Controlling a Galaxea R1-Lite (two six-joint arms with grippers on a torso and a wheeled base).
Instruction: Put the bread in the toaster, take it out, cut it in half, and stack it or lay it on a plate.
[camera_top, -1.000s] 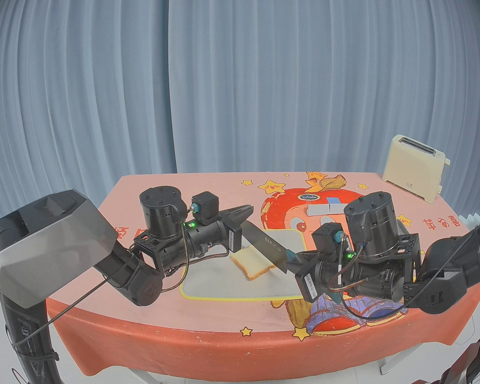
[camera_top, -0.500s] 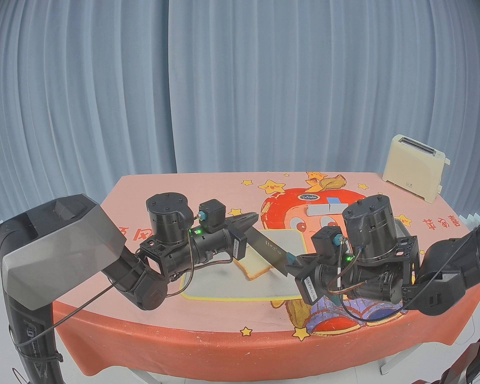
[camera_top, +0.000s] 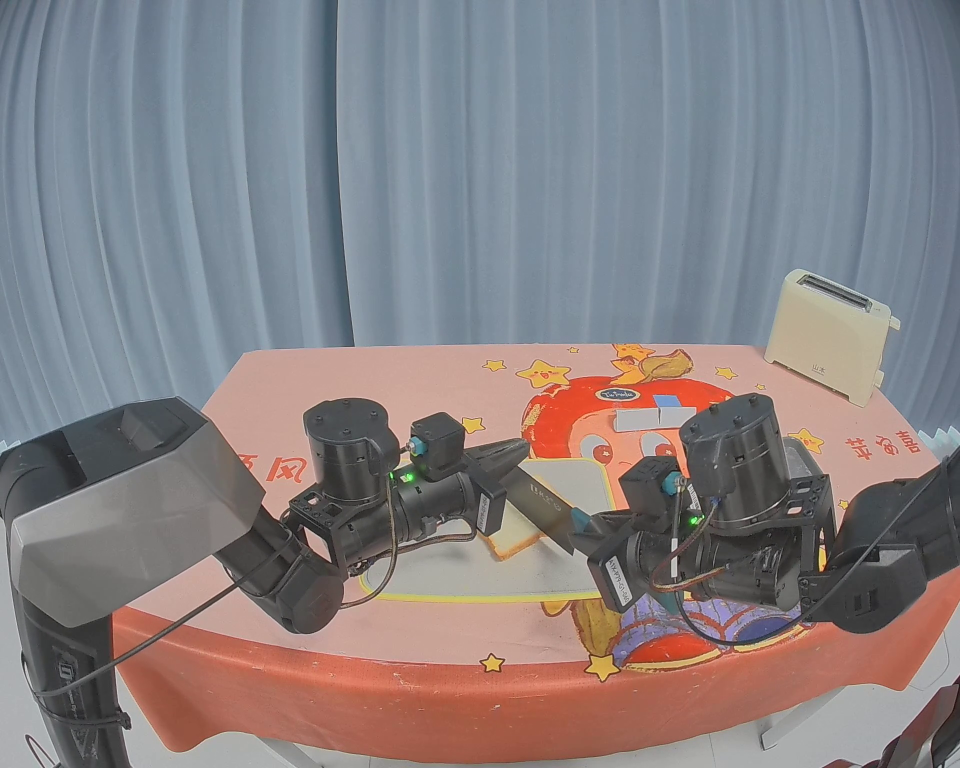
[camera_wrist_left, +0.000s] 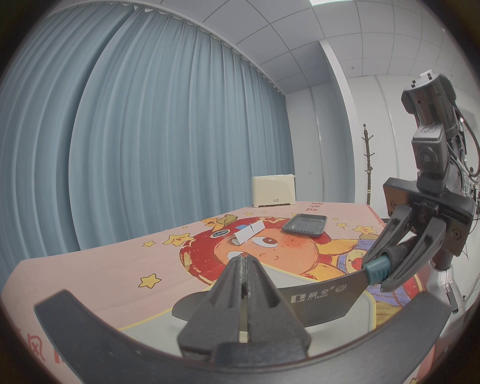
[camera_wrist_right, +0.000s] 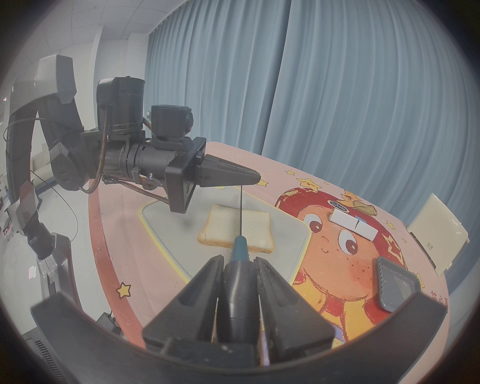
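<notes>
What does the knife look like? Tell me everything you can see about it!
The knife has a wide, dark, flat blade that looks like metal, with pale print on its side, and a blue-green handle. The right end effector grips the handle. The blade stands on its edge, over the slice of bread on the grey cutting mat. The shut left end effector sits by the blade's far end; I cannot tell if they touch.

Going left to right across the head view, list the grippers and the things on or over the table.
left gripper → knife → right gripper → toaster
</notes>
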